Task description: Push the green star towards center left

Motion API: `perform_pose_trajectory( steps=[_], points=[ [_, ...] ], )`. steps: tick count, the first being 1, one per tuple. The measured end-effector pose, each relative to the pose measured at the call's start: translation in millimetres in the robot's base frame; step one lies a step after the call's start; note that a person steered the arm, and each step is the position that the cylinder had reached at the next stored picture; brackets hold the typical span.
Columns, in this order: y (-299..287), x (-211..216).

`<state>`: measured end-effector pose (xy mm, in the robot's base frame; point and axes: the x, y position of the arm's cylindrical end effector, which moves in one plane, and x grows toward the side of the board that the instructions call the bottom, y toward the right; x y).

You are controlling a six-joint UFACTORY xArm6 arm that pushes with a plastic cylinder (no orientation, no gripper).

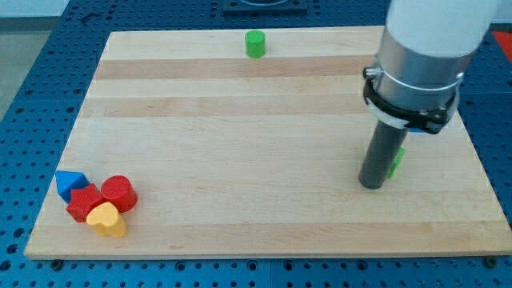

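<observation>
The pale wooden counter (240, 104) lies on a blue perforated base; the arm's grey-and-white body fills the view's upper right, ending in a straight dark rod; there are no fingers on this rig, so nothing opens, closes or holds; my tip (371, 184) rests on the counter at the view's right. The green star block (396, 161) is almost wholly hidden behind the rod, a sliver showing just beside the tip on its right; whether they touch cannot be told. Judged risk: the tip stands on the star's left, the side it must travel toward, so a push from here would drive it rightward, toward the counter's right edge; an off-centre contact could also spin it aside. The green cylinder block (254, 43) at the view's top lies well apart.
</observation>
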<state>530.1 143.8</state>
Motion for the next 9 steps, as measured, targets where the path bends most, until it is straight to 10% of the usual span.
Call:
perform_pose_trajectory(
  steps=[4, 9],
  points=[
    [69.4, -11.3],
    [-41.8, -45.5]
  ],
)
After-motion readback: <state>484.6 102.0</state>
